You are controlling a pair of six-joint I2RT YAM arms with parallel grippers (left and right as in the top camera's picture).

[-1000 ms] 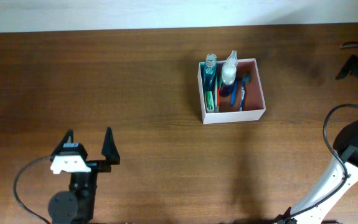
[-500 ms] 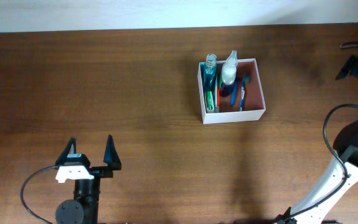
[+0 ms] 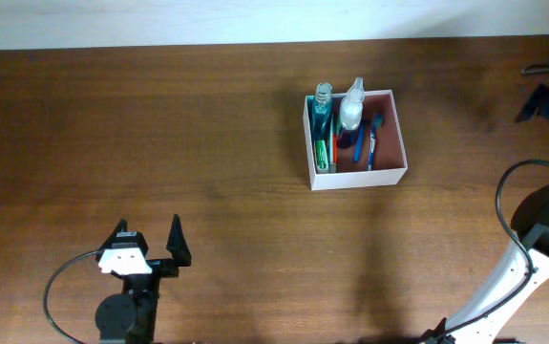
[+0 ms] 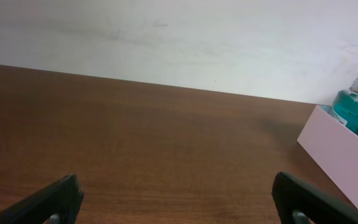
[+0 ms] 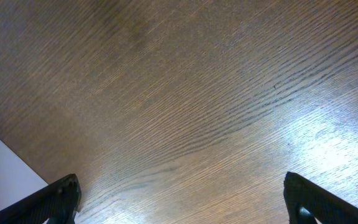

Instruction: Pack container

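The container (image 3: 358, 178) is a square lidless box with white walls and a pinkish-brown inside, right of the table's middle. In it stand a teal bottle (image 3: 323, 103) and a white bottle (image 3: 351, 109), with a green tube and toothbrushes (image 3: 369, 139) beside them. Its white wall (image 4: 347, 155) and the teal bottle (image 4: 352, 107) show at the right edge of the left wrist view. My left gripper (image 3: 146, 232) is open and empty near the front left edge, far from the container; its fingers (image 4: 179, 199) frame bare wood. My right gripper (image 3: 546, 96) sits at the far right edge, open (image 5: 182, 199) and empty.
The brown wooden table (image 3: 159, 124) runs back to a white wall (image 4: 166, 37). The right arm's base and cable (image 3: 532, 248) stand at the front right corner. A white patch (image 5: 1, 171) shows at the left edge of the right wrist view; I cannot tell what it is.
My left arm has come down closer to the table, still open. The right arm and the container have not moved.
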